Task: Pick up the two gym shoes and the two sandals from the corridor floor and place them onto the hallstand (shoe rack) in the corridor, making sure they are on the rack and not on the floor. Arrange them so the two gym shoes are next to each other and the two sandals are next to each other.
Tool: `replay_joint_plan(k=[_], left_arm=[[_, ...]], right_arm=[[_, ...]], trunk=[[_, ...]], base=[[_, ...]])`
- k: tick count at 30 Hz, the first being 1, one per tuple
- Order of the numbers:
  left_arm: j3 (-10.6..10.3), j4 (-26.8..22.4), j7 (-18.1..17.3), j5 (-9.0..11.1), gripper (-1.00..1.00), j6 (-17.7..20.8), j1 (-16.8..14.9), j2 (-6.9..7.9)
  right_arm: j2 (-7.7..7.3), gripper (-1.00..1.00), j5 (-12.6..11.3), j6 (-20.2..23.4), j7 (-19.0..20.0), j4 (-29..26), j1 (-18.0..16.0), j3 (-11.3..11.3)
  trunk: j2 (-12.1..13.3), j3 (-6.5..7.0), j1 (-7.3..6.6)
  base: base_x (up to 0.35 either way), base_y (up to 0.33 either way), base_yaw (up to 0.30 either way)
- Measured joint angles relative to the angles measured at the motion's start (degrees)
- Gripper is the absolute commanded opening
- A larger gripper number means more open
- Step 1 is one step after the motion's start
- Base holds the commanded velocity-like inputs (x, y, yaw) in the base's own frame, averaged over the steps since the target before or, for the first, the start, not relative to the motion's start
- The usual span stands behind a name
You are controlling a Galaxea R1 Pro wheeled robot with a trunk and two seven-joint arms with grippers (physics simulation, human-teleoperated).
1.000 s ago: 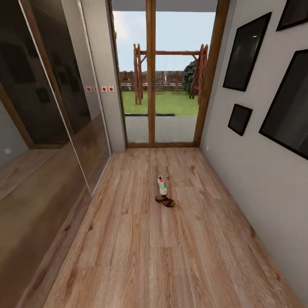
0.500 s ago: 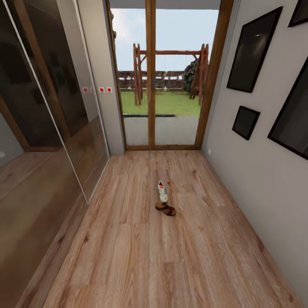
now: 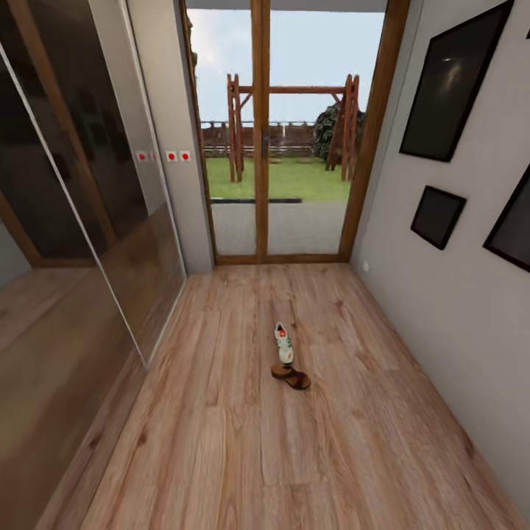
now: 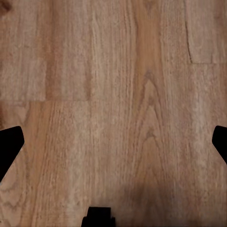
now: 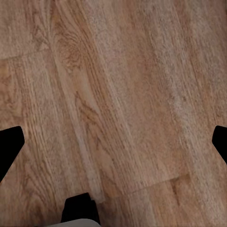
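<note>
One white gym shoe with a red tongue patch lies on the corridor floor in the middle of the head view, toe pointing toward me. Right in front of it, touching or nearly touching, lies a dark reddish-brown sandal, turned crosswise. The hallstand is out of view. My left gripper hangs open over bare planks, its dark fingertips at the frame's sides. My right gripper is likewise open above bare floor with nothing between its fingers.
A wood-framed glass door closes the corridor's far end, with a garden beyond. A mirrored wardrobe runs along the left. The grey right wall carries dark picture frames. Open plank floor lies between me and the shoes.
The whole head view has shifted: the door, walls and shoes have grown and slid lower, so the camera has moved forward along the corridor. The shoes themselves have not moved.
</note>
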Motion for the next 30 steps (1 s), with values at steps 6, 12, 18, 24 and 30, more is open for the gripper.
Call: replay_joint_plan(k=[6, 12, 18, 24, 30], left_arm=[[0.0, 0.0, 0.0, 0.0, 1.00, 0.0, 0.0, 0.00], [0.0, 0.0, 0.0, 0.0, 1.00, 0.0, 0.0, 0.00], [0.0, 0.0, 0.0, 0.0, 1.00, 0.0, 0.0, 0.00], [0.0, 0.0, 0.0, 0.0, 1.00, 0.0, 0.0, 0.00], [0.0, 0.0, 0.0, 0.0, 1.00, 0.0, 0.0, 0.02]], right_arm=[[0.00, 1.00, 0.0, 0.0, 0.0, 0.0, 0.0, 0.0], [0.00, 1.00, 0.0, 0.0, 0.0, 0.0, 0.0, 0.0], [0.00, 1.00, 0.0, 0.0, 0.0, 0.0, 0.0, 0.0], [0.00, 1.00, 0.0, 0.0, 0.0, 0.0, 0.0, 0.0], [0.00, 1.00, 0.0, 0.0, 0.0, 0.0, 0.0, 0.0]], trunk=[[0.0, 0.00, 0.00], [0.0, 0.00, 0.01], [0.0, 0.00, 0.01], [0.0, 0.00, 0.01], [0.0, 0.00, 0.03]], base=[[0.288, 0.218, -0.226], [0.249, 0.240, -0.278], [0.236, 0.242, -0.288], [0.222, 0.210, -0.291], [0.115, 0.097, -0.291]])
